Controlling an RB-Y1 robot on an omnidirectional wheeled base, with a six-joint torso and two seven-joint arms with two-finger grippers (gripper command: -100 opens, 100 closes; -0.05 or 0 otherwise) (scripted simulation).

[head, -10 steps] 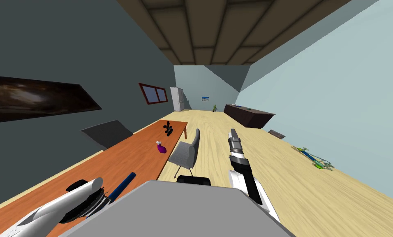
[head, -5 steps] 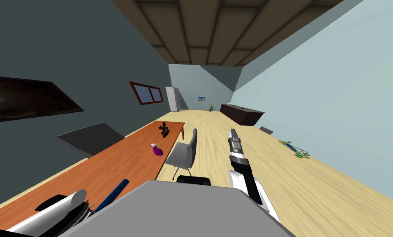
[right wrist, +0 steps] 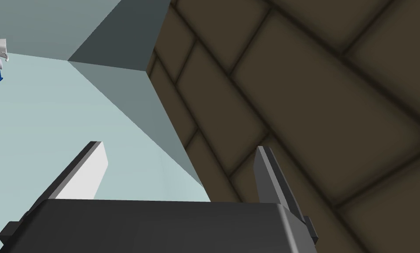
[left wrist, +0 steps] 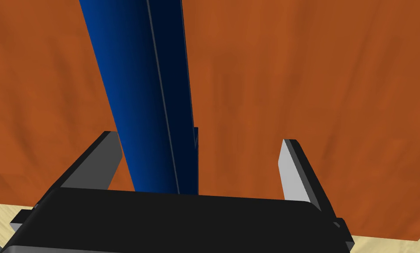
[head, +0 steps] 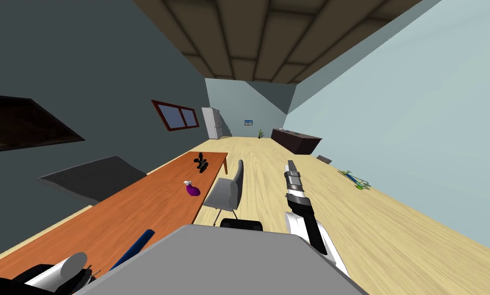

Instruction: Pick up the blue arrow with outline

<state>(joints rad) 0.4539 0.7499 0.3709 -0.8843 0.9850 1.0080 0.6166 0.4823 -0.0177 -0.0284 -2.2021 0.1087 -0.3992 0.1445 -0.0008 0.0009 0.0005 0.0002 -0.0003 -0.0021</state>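
A long blue bar with a darker edge, which I take for the blue arrow [left wrist: 150, 96], lies flat on the orange table [left wrist: 314, 79]. My left gripper [left wrist: 200, 169] hangs open over its near end. The bar runs between the fingers, close beside one finger [left wrist: 101, 164] and well apart from the other. In the head view the blue arrow [head: 134, 248] shows near the table's front edge, next to my left forearm [head: 59, 267]. My right arm reaches forward over the floor, and its gripper [right wrist: 180, 175] is open and holds nothing.
Farther along the orange table [head: 136, 205] stand a purple bottle [head: 191, 190] and a black object [head: 201, 164]. A grey chair [head: 228, 190] sits at the table's right side. A dark counter [head: 296, 140] and a green-blue thing [head: 355, 179] lie by the right wall.
The head camera has shifted, so the table slides left in the picture. My left forearm has sunk further toward the lower left corner, beside the blue arrow. The right arm is unchanged.
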